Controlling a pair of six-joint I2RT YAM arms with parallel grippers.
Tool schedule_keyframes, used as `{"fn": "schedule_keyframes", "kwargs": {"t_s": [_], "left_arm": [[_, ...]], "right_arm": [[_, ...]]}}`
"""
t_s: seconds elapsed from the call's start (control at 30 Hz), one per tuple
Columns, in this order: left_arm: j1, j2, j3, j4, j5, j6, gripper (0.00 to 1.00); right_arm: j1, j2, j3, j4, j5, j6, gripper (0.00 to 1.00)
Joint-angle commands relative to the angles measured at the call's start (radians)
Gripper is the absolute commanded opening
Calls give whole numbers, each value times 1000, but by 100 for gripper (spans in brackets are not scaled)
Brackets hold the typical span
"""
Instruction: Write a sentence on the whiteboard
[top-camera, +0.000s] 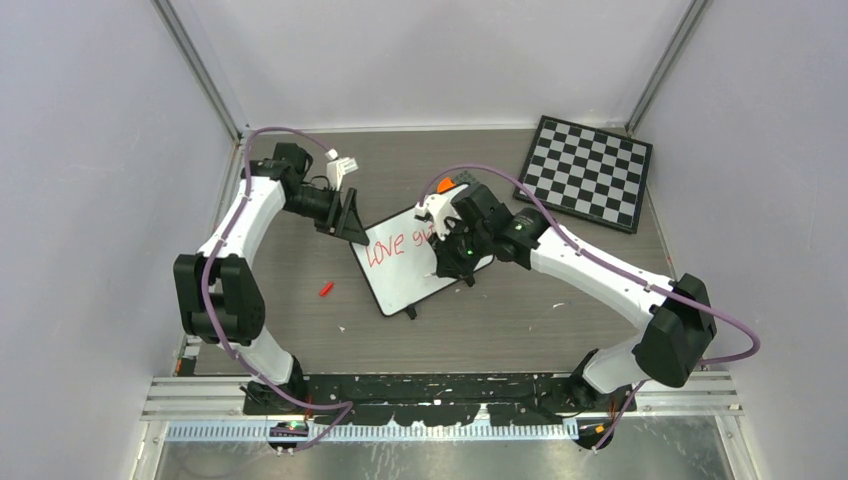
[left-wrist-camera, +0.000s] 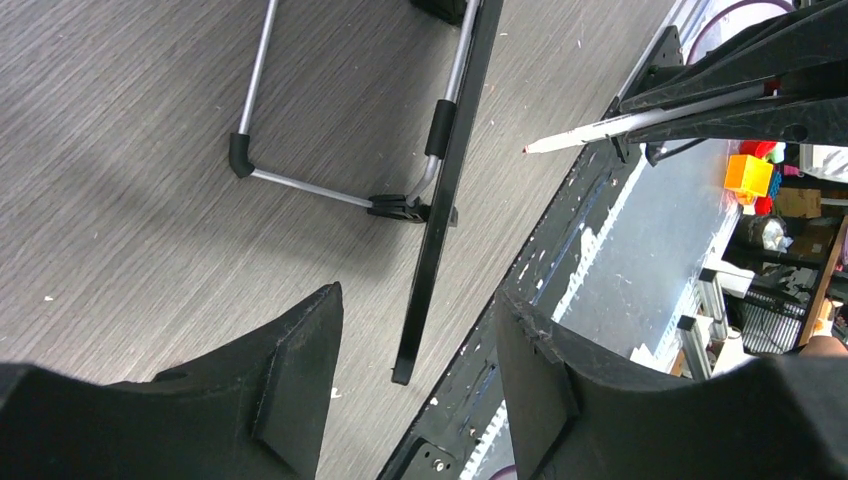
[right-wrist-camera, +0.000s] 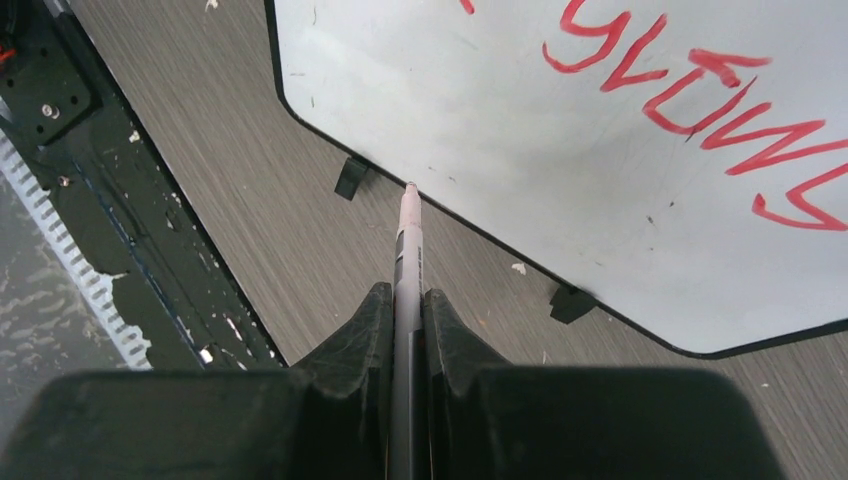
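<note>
The whiteboard (top-camera: 400, 272) sits mid-table, propped on a thin metal stand (left-wrist-camera: 300, 185). Red handwritten words of the sentence (top-camera: 386, 248) run across its upper part, seen closer in the right wrist view (right-wrist-camera: 700, 110). My left gripper (top-camera: 352, 228) is at the board's far left corner, open. The board's black edge (left-wrist-camera: 440, 230) passes between its fingers (left-wrist-camera: 290, 380) without touching them. My right gripper (top-camera: 452, 262) is shut on a white marker (right-wrist-camera: 408, 250). The marker's tip points at the board's near rim (right-wrist-camera: 330, 140); I cannot tell whether it touches.
A checkered chessboard (top-camera: 588, 172) lies at the back right. A small red cap (top-camera: 326, 289) rests on the table left of the whiteboard. An orange object (top-camera: 445, 184) shows behind the right wrist. The black base rail (top-camera: 450, 385) runs along the near edge.
</note>
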Motion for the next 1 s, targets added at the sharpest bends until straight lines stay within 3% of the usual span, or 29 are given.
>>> {"fn": "schedule_keyframes", "kwargs": {"t_s": [0.0, 0.4, 0.97], "left_arm": [[-5, 9, -12, 44, 3, 2, 59], [-26, 50, -5, 58, 21, -1, 47], [-42, 68, -7, 61, 27, 2, 16]], "right_arm": [[5, -13, -24, 168, -11, 30, 0], [10, 4, -47, 286, 4, 61, 0], [22, 15, -53, 317, 10, 99, 0]]}}
